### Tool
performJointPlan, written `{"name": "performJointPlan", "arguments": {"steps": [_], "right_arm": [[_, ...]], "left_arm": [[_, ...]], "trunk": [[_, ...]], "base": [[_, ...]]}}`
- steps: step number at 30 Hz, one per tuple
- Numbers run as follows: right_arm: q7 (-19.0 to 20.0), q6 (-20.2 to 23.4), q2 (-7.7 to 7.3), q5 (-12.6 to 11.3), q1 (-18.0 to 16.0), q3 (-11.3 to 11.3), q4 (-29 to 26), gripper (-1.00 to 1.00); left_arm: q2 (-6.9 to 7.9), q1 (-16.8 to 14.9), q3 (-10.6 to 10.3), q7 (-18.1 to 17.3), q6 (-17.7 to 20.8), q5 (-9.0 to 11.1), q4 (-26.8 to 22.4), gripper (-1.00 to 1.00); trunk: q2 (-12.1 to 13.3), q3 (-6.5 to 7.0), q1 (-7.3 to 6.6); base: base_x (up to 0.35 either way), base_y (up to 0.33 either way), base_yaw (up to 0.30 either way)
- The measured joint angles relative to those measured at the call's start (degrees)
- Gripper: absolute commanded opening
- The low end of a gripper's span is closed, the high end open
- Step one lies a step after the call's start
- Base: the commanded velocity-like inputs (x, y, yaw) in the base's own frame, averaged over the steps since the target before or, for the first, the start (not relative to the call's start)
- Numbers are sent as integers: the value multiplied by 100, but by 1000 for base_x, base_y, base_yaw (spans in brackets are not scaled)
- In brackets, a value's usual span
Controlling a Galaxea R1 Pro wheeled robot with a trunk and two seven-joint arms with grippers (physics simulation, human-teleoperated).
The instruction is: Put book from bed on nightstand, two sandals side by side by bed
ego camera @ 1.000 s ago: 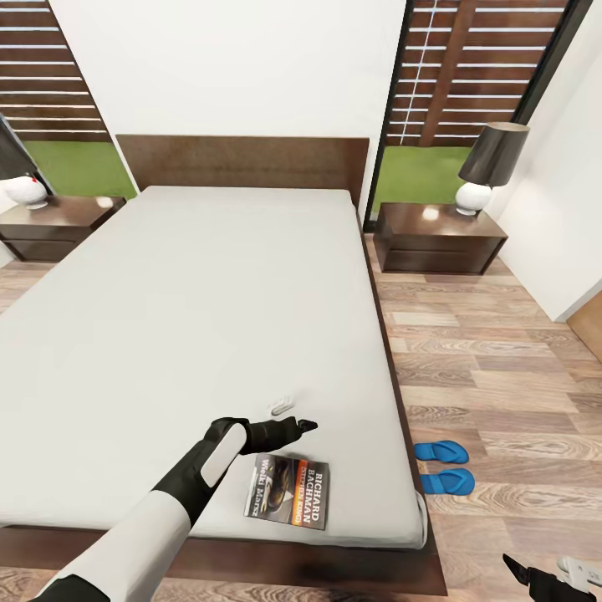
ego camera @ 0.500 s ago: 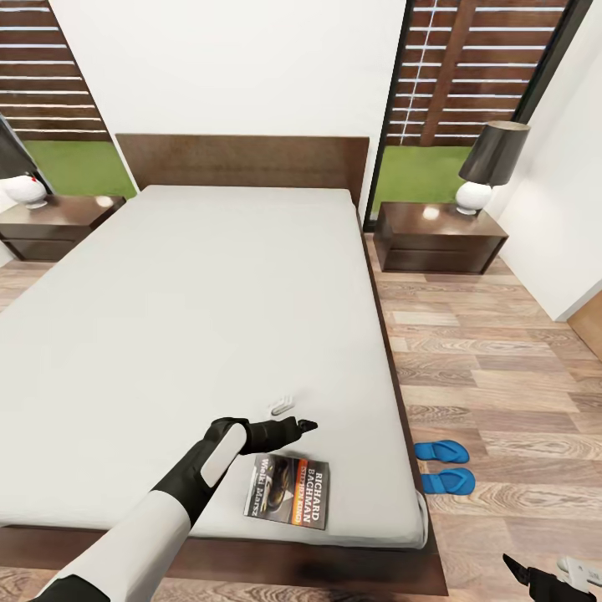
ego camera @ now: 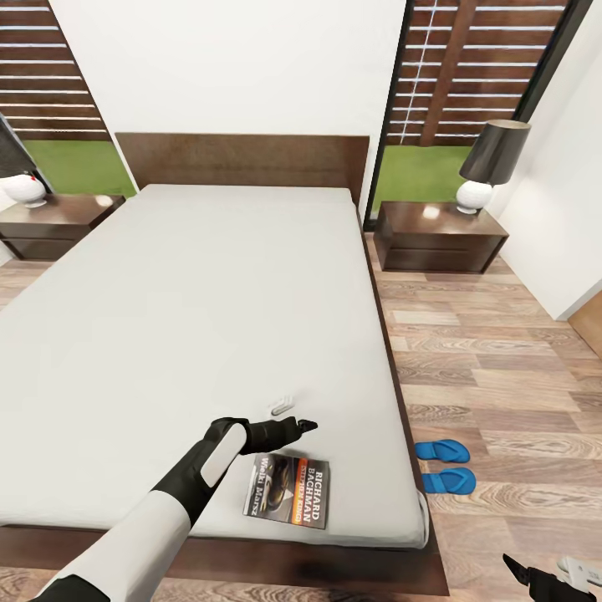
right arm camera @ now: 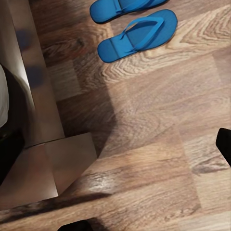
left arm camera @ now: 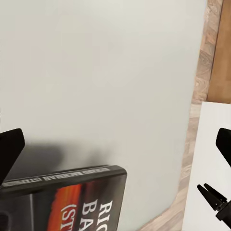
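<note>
Book (ego camera: 287,502) flat near bed (ego camera: 209,293) foot corner, just short of left tool (ego camera: 293,418), fingers spread, nearer than right tool (ego camera: 548,577), spread unclear.

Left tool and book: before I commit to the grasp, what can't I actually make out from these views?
- Left tool, head view: its height above the book is unclear from this angle.
- Book, left wrist view: cut off by the picture's edge, cover mostly unseen.
- Right tool, head view: cropped at the corner, so open or shut is unclear.
- Sandals, right wrist view: the farther one is cut by the edge.
</note>
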Motion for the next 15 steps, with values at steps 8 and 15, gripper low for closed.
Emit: {"name": "performJointPlan", "arguments": {"steps": [8, 15], "right_arm": [[0, 0, 0, 0, 0, 1, 0, 100], [0, 0, 0, 0, 0, 0, 0, 100]], "left_arm": [[-2, 0, 0, 0, 3, -1, 0, 100], [3, 0, 0, -3, 0, 0, 0, 100]], "trunk": [[-39, -17, 21], [-80, -36, 44]], "base": [[0, 0, 0], [0, 0, 0]]}}
